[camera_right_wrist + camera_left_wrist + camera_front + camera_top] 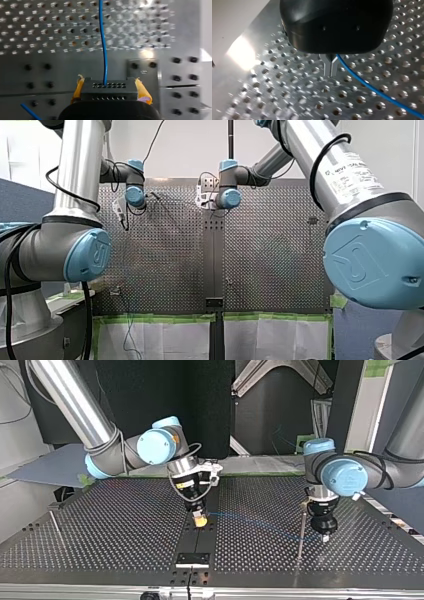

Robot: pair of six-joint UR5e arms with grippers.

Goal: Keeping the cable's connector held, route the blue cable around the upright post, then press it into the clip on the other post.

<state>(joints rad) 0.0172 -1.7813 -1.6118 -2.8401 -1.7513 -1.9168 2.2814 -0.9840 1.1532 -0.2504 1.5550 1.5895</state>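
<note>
In the top view my right gripper [200, 521] stands at the table's middle, its yellow pads shut on the black connector [110, 88]. The blue cable [103, 50] leaves the connector's top and runs low over the perforated table [125, 525] towards the thin upright post [301, 530] at the view's right. Just beyond that post is my left gripper [325, 536]. Its metal fingers [329, 68] are pressed together, with the blue cable [372, 87] coming out at their base. A second thin post [55, 522] stands far off at the view's left edge; I cannot make out its clip.
A black plate [192, 560] is bolted on the dark centre strip near the top view's front edge. A short piece of blue cable [27, 108] lies beside my right gripper. Green tape and white sheets [160, 335] hang at the table's edge in the front view.
</note>
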